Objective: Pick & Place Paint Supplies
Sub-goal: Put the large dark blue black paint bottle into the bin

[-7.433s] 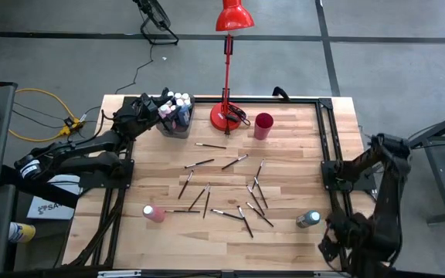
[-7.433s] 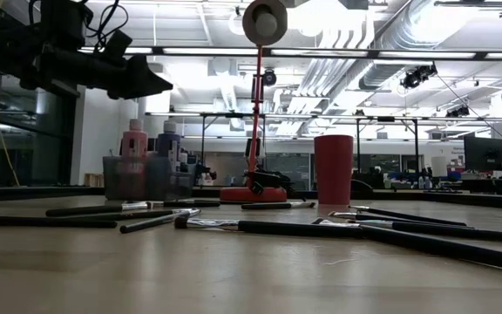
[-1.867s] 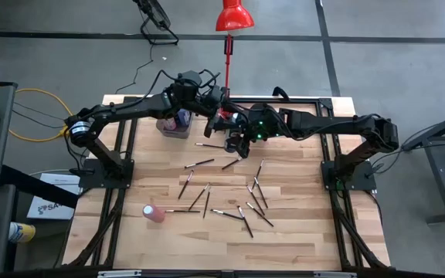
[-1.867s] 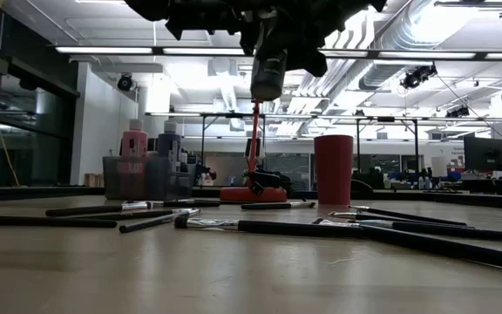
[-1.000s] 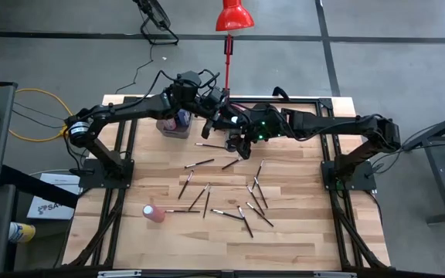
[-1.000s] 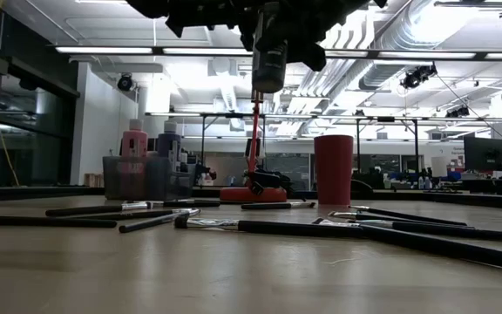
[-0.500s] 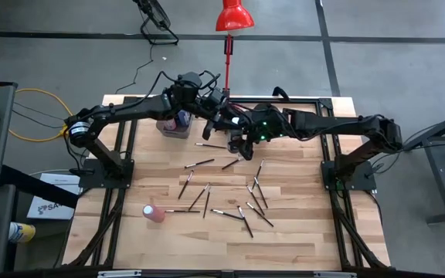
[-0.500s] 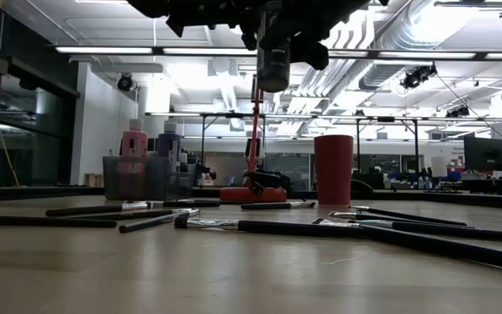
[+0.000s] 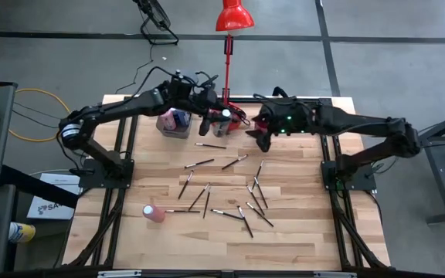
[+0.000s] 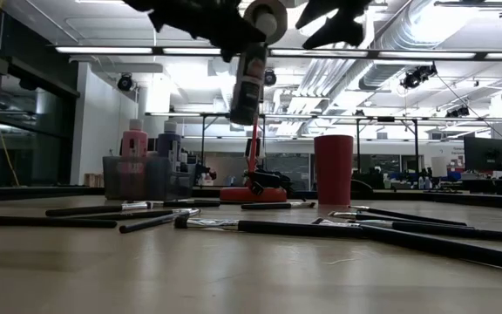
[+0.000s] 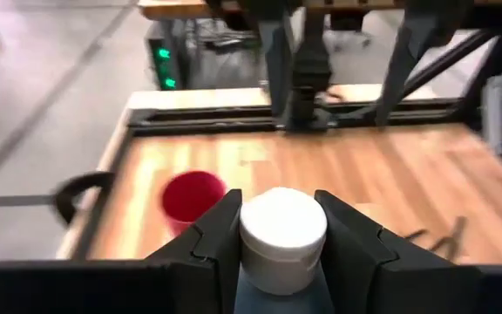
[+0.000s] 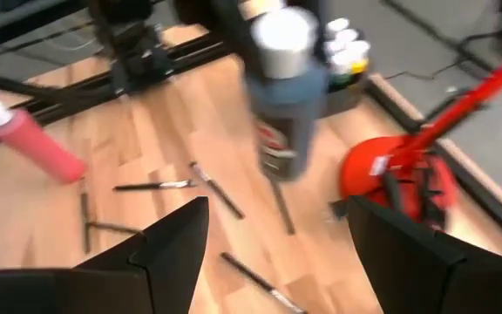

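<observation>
Blue paint bottle (image 11: pixel 282 240) with a white cap is gripped in the left claw (image 9: pixel 216 120), held above the tabletop (image 9: pixel 300 232) beside the grey bin (image 9: pixel 174 125). Right claw (image 9: pixel 263 137) hangs open just beside it, holding nothing, over the red cup (image 11: pixel 192 195).

Red lamp (image 9: pixel 228 54), dark red cup (image 10: pixel 333 169), bin (image 10: pixel 146 178)
</observation>
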Robot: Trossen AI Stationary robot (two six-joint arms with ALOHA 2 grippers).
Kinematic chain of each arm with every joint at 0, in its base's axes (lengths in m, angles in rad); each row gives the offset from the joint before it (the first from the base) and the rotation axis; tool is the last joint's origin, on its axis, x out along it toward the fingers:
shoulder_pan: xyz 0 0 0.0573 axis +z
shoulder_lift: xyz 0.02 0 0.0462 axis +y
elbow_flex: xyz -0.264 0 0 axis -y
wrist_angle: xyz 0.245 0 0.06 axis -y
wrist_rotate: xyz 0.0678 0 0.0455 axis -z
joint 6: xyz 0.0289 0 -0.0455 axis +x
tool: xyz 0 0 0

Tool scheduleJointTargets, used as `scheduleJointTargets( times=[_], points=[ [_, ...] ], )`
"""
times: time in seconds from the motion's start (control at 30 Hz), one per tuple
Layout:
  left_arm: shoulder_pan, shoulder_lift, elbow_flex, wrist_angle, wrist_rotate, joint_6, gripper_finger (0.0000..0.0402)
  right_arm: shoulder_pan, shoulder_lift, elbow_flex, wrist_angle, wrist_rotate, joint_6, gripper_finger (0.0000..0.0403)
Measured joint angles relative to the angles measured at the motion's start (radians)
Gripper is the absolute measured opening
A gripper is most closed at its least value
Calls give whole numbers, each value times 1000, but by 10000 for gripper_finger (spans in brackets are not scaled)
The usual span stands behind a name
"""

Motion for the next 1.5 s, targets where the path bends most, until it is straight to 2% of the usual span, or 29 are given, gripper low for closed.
scheduleJointTargets(
  times=[0.23, 0.47, 0.7, 0.9, 1.27, 1.5],
  points=[
    [15, -109, -80, -1, -134, 46, 117, 0, -55, 0, -58, 62, 24, 267],
    [51, -263, -301, 138, -226, 18, 117, 0, -52, -1, -76, 78, 26, 267],
    [51, -400, -516, 264, -408, -7, 117, 0, -50, -1, -76, 79, 26, 267],
    [51, -466, -616, 287, -552, -24, 117, 0, -50, -1, -75, 78, 26, 267],
    [51, -518, -766, 397, -649, -61, 117, 0, -49, -2, -75, 82, 26, 268],
    [51, -522, -807, 391, -697, -57, 117, 0, -49, -2, -75, 82, 26, 268]
  ],
)
